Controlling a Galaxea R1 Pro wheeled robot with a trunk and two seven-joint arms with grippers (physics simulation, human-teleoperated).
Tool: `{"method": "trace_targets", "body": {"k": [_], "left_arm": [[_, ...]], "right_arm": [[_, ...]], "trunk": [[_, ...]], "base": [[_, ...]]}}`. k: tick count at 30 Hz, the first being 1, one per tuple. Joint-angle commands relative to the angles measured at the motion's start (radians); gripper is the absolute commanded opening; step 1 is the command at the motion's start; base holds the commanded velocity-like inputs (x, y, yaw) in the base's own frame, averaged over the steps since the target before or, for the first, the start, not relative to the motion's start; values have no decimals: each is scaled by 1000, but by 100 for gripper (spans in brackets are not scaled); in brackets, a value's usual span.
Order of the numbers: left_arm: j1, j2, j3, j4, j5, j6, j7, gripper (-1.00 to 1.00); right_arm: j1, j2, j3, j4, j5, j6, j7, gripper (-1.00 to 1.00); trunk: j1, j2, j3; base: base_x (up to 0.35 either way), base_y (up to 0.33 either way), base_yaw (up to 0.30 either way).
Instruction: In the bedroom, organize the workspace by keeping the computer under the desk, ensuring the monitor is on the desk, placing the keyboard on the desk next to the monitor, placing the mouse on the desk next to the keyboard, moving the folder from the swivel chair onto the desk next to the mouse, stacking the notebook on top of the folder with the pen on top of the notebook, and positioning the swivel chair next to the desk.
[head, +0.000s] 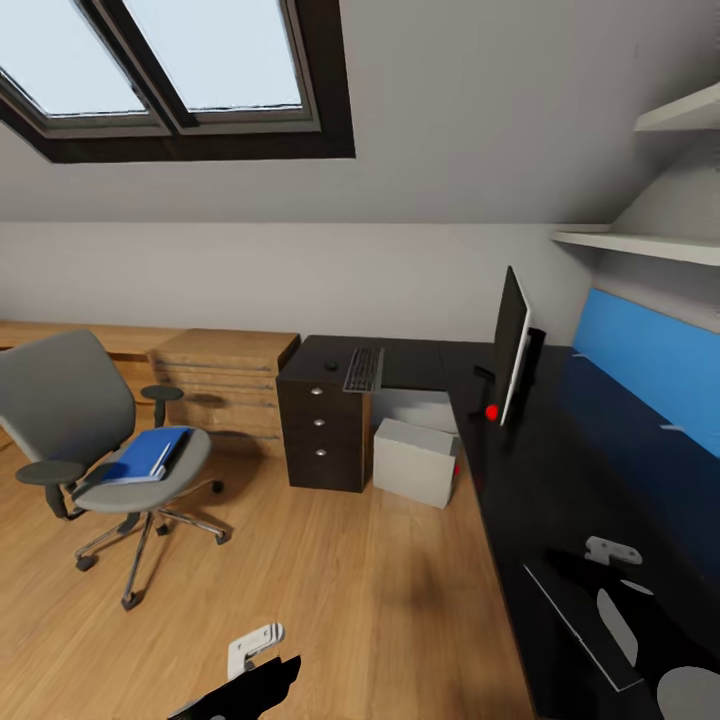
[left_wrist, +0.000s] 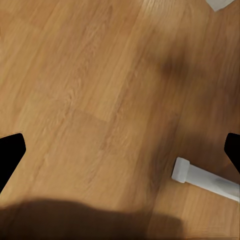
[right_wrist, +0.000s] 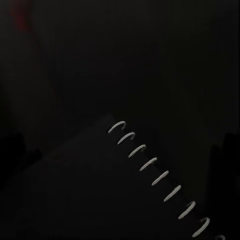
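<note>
Head view: swivel chair (head: 95, 430) on the wood floor (head: 330, 590), well apart from the desk (head: 540, 480). Folder (head: 150, 455) lies flat on the seat, long axis running from one armrest toward the other. Monitor (head: 511, 342) upright on the desk; keyboard (head: 364, 369) and mouse (head: 331, 365) on the short wing over the drawer unit, mouse just beside the keyboard. Computer (head: 415, 460) on the floor under the desk.

L gripper (head: 262, 662) high over bare floor, nothing between the fingers. L wrist view: the two fingertips (left_wrist: 10, 152) sit at opposite edges of frame, jaws spread wide.

R gripper (head: 625, 585) over the near end of the desk, above the notebook (right_wrist: 90, 190). R wrist view is very dark; spiral binding runs diagonally across, cover lies below and between the fingers. Jaw state of R: cannot tell, prob. not holding anything.

Judgement: folder lies well off to the L arm's side, ahead of its fingers; L arm nearer. Base must close on the chair first.
</note>
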Motion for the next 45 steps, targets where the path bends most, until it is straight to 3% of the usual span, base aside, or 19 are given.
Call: {"method": "trace_targets", "body": {"k": [1,20,27,45], "left_arm": [[-1,0,-1,-2,10,2,10,100],[-1,-2,-4,-2,9,1,11,100],[-1,0,-33,0,9,0,12,100],[-1,0,-38,1,11,-10,12,100]], "right_arm": [[0,0,-3,29,-9,8,1,100],[0,0,-3,28,-9,8,2,100],[0,0,-3,28,-10,8,2,100],[0,0,-4,29,-11,7,2,100]], "trunk": [[0,-1,-1],[0,-1,-1],[0,-1,-1],[0,-1,-1]], "base": [[-166,-37,0],[-127,-49,0],[-182,-1,0],[-104,0,0]]}}
